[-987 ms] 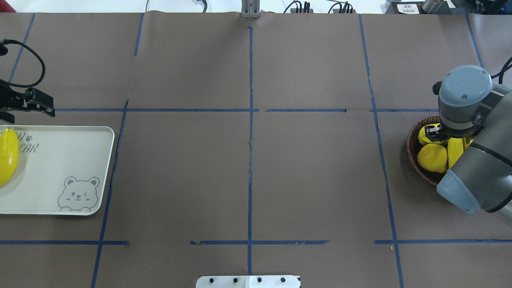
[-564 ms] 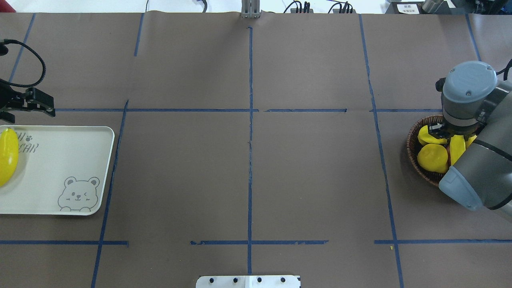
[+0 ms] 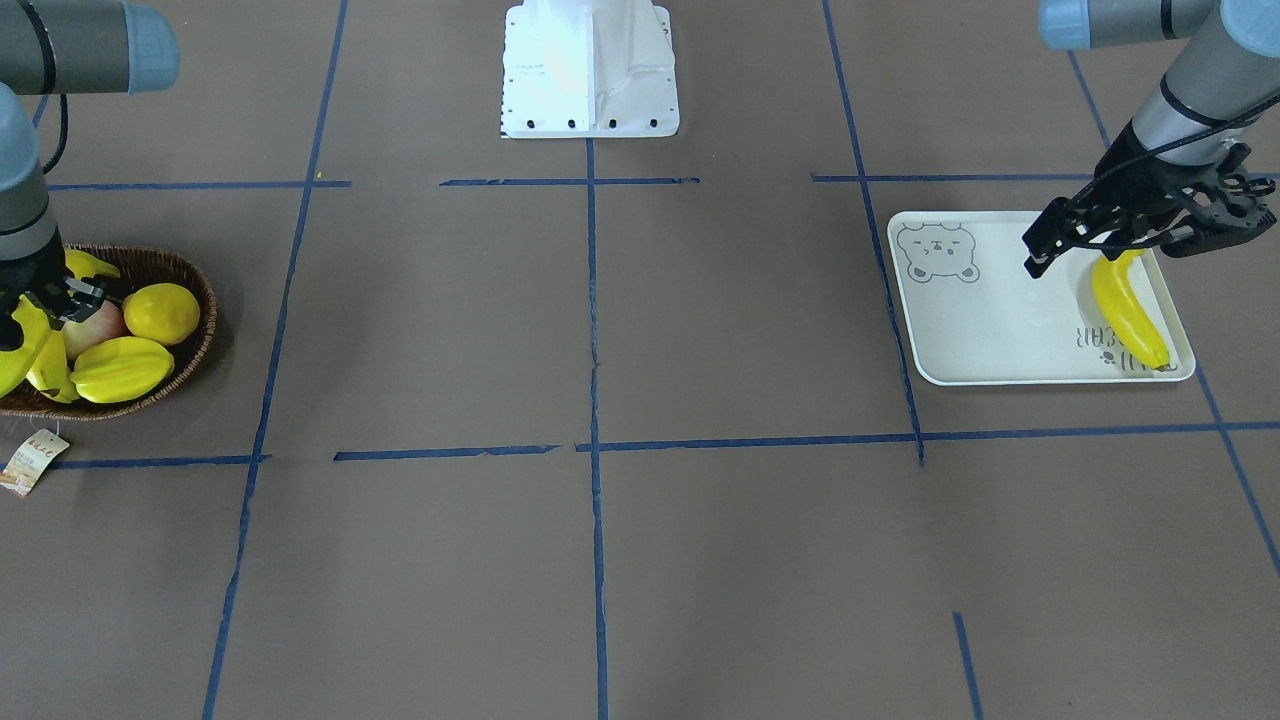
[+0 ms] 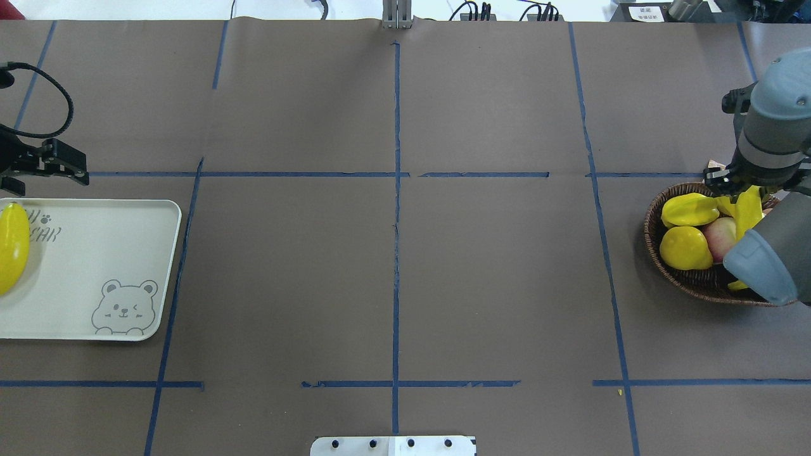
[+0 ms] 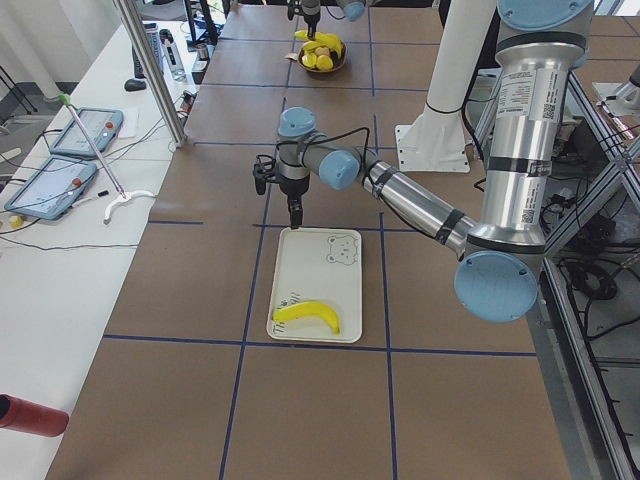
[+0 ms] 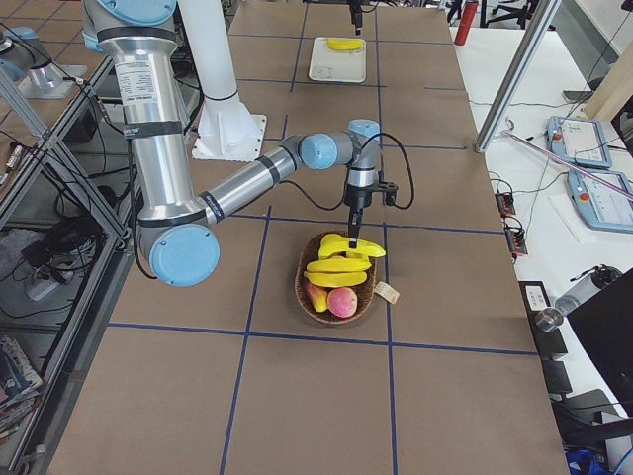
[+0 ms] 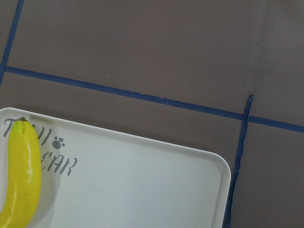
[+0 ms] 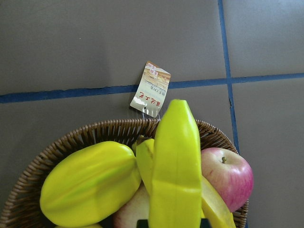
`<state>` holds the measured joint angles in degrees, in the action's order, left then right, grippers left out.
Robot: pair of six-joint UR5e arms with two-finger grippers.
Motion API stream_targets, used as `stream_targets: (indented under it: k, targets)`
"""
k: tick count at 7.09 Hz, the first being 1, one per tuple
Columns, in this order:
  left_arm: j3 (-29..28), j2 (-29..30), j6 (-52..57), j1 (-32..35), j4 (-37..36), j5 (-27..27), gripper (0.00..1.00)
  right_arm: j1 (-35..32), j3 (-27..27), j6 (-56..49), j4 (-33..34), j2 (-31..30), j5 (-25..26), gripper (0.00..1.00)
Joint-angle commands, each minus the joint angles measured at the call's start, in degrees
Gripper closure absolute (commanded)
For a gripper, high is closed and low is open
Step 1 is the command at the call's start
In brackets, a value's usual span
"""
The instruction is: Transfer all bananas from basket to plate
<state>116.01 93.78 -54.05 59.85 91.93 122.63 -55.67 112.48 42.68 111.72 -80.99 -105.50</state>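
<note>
My right gripper (image 4: pixel 738 187) is shut on one of the bananas (image 8: pixel 175 171), which hangs lifted just above the basket (image 4: pixel 652 215). The basket is dark woven wicker and sits at the table's right end. More bananas (image 6: pixel 336 265) lie in it, partly hidden by the arm. Another banana (image 4: pixel 12 244) lies on the off-white plate (image 4: pixel 95 253) at the left end, beside the grey lettering. My left gripper (image 4: pixel 47 180) hovers open over the plate's far edge with nothing between its fingers.
The basket also holds a ridged starfruit (image 4: pixel 687 209), a lemon (image 4: pixel 683 248) and a red apple (image 4: pixel 719 237). Its paper tag (image 3: pixel 35 460) lies on the table beside it. Brown paper with blue tape lines covers the table between basket and plate.
My right gripper has risen and shifted towards the far right with the banana, uncovering the apple and starfruit. The left arm has stayed in place.
</note>
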Motion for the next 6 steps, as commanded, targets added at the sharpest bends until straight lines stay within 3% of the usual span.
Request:
stream_targets:
  k: [1,4,6]
  targets:
    - [0.0,0.0,0.0,0.0,0.0,0.3,0.0,-2.3,2.9,-2.0,2.5,0.1,-4.1,0.93]
    - [-0.1,0.0,-0.1,0.0,0.0,0.3,0.0,-3.7,4.4,-1.9,3.0,6.5,-12.9,0.96]
    - [0.0,2.0,-0.1,0.0,0.0,0.3,0.0,-2.4,8.7,-1.0,1.8,9.7,-13.4,0.97]
